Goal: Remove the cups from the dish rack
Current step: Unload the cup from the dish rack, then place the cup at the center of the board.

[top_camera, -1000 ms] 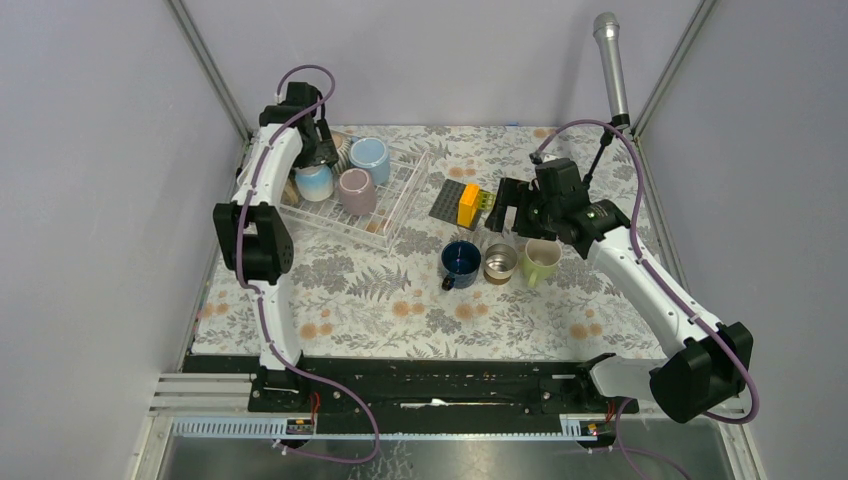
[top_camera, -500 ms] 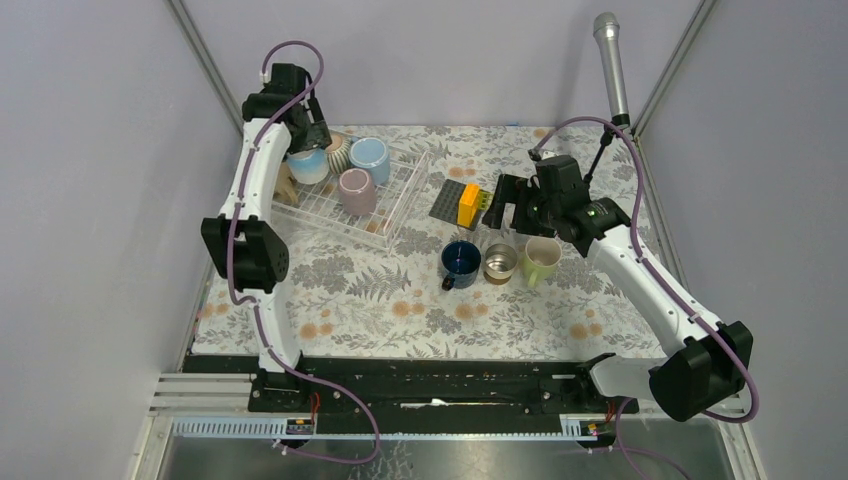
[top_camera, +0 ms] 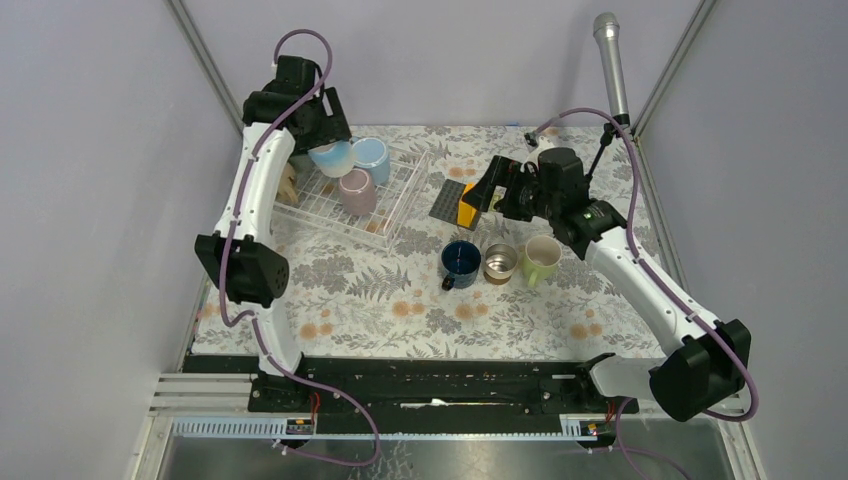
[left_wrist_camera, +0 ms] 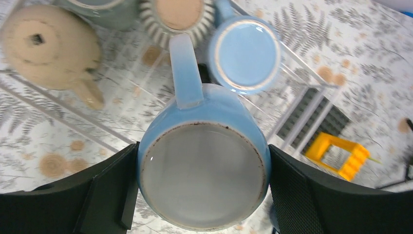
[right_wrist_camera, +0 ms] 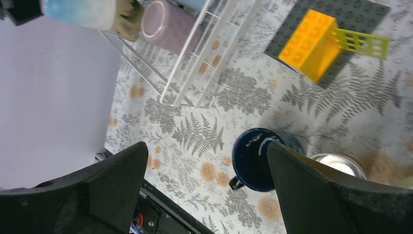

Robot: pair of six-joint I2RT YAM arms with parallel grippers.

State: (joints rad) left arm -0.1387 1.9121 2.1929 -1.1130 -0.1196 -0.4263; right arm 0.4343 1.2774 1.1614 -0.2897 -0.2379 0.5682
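top external: the left gripper [top_camera: 328, 148] is at the far left of the table [top_camera: 400, 300], over the back of the dish rack [top_camera: 402, 212]. its fingers are clamped on a blue-white mug [top_camera: 333, 158], which is held clear of the bars. in the rack are a light blue mug [top_camera: 372, 158] and a mauve mug [top_camera: 356, 191], both bottom-up, and a tan teapot [top_camera: 290, 186] at the left edge. the right gripper [top_camera: 488, 193] hangs over the studded plate [top_camera: 447, 203] and yellow block [top_camera: 467, 212]. out of the rack, in a row on the table: navy mug [top_camera: 461, 262], steel mug [top_camera: 499, 263], pale green mug [top_camera: 541, 259], all mouth-up.

left wrist: the blue-white mug [left_wrist_camera: 204, 170] fills the gap between the two fingers [left_wrist_camera: 109, 192]. both pads press its sides, its base faces the camera and its handle points away. beyond it lie the light blue mug [left_wrist_camera: 246, 53], a ribbed mug [left_wrist_camera: 178, 17] and the tan teapot [left_wrist_camera: 46, 46], all in the rack. the yellow block [left_wrist_camera: 341, 153] is at the right.

right wrist: the right gripper [right_wrist_camera: 207, 151] is spread wide, with nothing between the fingers [right_wrist_camera: 97, 195]. below are the navy mug [right_wrist_camera: 258, 161], the steel mug [right_wrist_camera: 341, 165], a rack corner [right_wrist_camera: 195, 63], the mauve mug [right_wrist_camera: 168, 24], and the yellow block [right_wrist_camera: 311, 44] with a green piece [right_wrist_camera: 363, 43] beside it.
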